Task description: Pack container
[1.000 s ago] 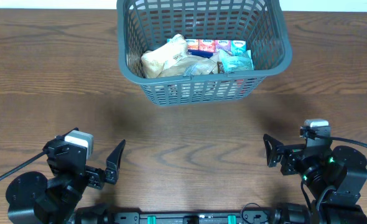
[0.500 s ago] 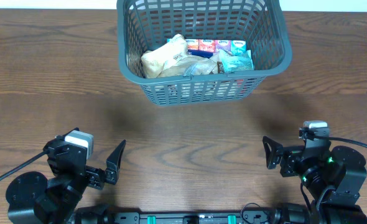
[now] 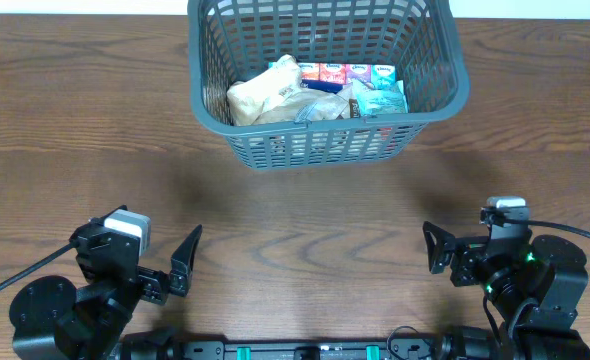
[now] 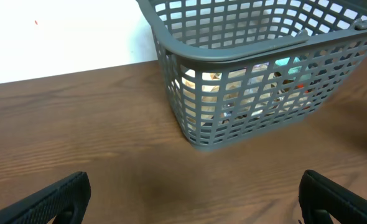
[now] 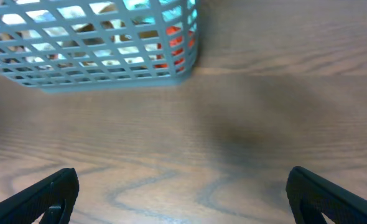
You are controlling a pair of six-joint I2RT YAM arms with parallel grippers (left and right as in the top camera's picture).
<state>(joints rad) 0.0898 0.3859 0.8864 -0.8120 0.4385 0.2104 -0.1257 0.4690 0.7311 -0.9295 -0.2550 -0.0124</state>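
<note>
A large dark grey plastic basket [image 3: 315, 147], rectangular with slotted lattice walls and a thick rim, sits at the far middle of a brown wood-grain tabletop [image 3: 305, 225], close to its far edge. Inside, on the basket floor, lie a crumpled tan packet [image 3: 260, 97], a row of small colourful cartons [image 3: 350, 72], a pale blue-green packet [image 3: 383, 98] and a clear-wrapped item [image 3: 320, 108] between them.

Both arms rest at the near edge, well apart from the basket. The left fingers [image 4: 53, 199] are spread wide and hold nothing. The right fingers [image 5: 43, 196] are also spread wide and empty.

No loose packet shows on the tabletop in any view, so the packing looks finished, or paused for lack of anything to load. A further move would first call for something to pick up. The basket itself has the cartons at its far side.

Nothing lies between the arms and the basket. Its tall near wall is the only obstacle, and any reach must clear the rim.
</note>
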